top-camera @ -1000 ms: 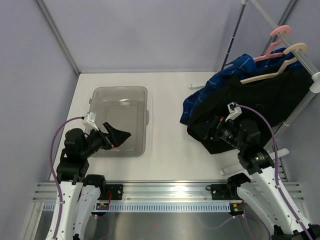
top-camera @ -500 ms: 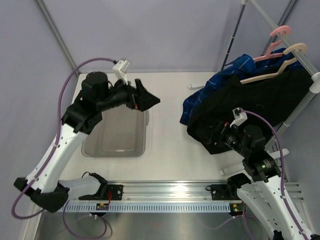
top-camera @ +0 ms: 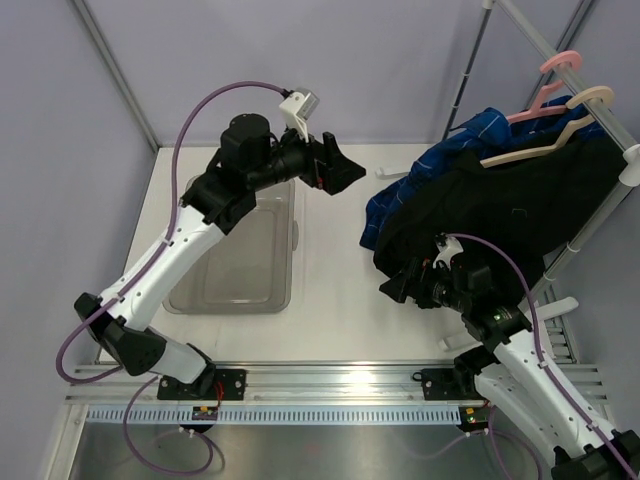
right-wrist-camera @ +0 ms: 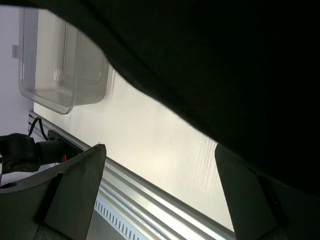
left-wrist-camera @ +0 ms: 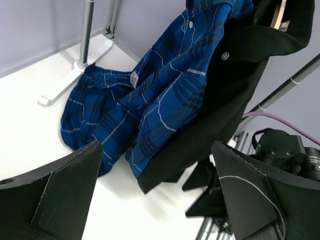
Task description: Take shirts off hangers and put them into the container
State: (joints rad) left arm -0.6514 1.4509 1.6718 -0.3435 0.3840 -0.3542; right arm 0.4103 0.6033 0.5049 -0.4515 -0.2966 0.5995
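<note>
Because limp and light, pinch blue shirt [left-wrist-camera: 165, 95] near collar, clear of hangers [top-camera: 592, 92]; left claw [top-camera: 340, 172] and right claw [top-camera: 405, 285] wide, empty.

Royal blue cloth shirt with thin white check [left-wrist-camera: 165, 100]: soft woven fabric, matt.
Plain black cloth shirt [top-camera: 500, 205]: soft, matt.
Rectangular translucent grey plastic bin [top-camera: 240, 275]: smooth, faint sheen.
Curved beige hanger [top-camera: 597, 95], curved pink hanger [top-camera: 525, 114]: smooth, satin.
Grey metal rack pole [left-wrist-camera: 88, 25]: polished.
White table [top-camera: 340, 290]: smooth, matt.
</note>
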